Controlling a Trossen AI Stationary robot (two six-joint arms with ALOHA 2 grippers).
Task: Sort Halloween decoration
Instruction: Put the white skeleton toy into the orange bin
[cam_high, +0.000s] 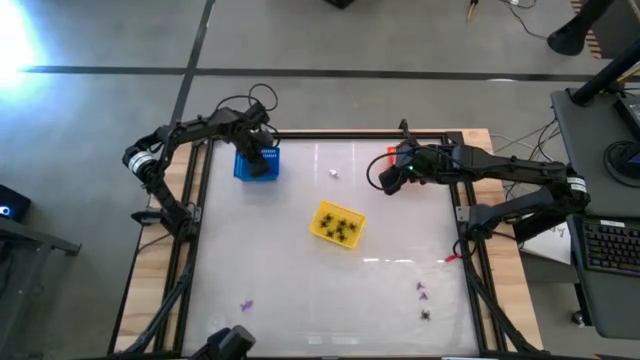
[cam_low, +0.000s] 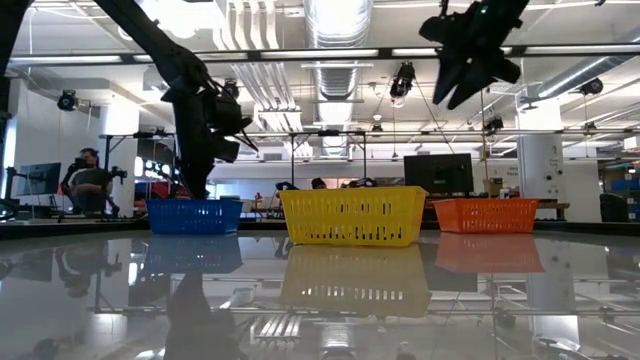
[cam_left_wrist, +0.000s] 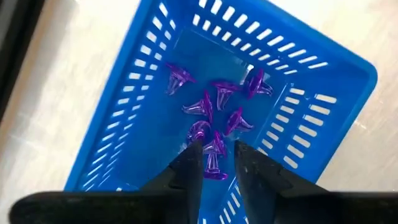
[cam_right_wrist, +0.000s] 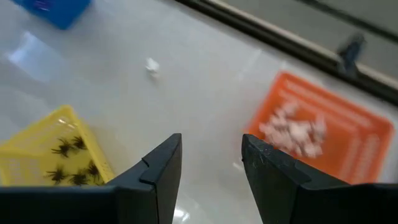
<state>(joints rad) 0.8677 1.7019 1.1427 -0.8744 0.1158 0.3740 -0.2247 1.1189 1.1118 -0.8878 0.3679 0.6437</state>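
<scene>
My left gripper (cam_left_wrist: 217, 155) points down into the blue basket (cam_high: 256, 162) at the table's far left. Its fingers stand slightly apart. Several purple bits (cam_left_wrist: 214, 99) lie on the basket's floor. One purple bit (cam_left_wrist: 214, 167) shows in the gap between the fingertips; I cannot tell whether it touches them. My right gripper (cam_right_wrist: 211, 149) hangs open high above the table beside the orange basket (cam_right_wrist: 323, 134), which holds white bits. The yellow basket (cam_high: 337, 224), holding black spiders, stands mid-table.
Loose pieces lie on the table: a white bit (cam_high: 333, 173) near the far edge, a purple bit (cam_high: 246, 305) near left, and purple bits (cam_high: 421, 290) and a black spider (cam_high: 426, 315) near right. A small red thing (cam_high: 450, 258) lies by the right edge.
</scene>
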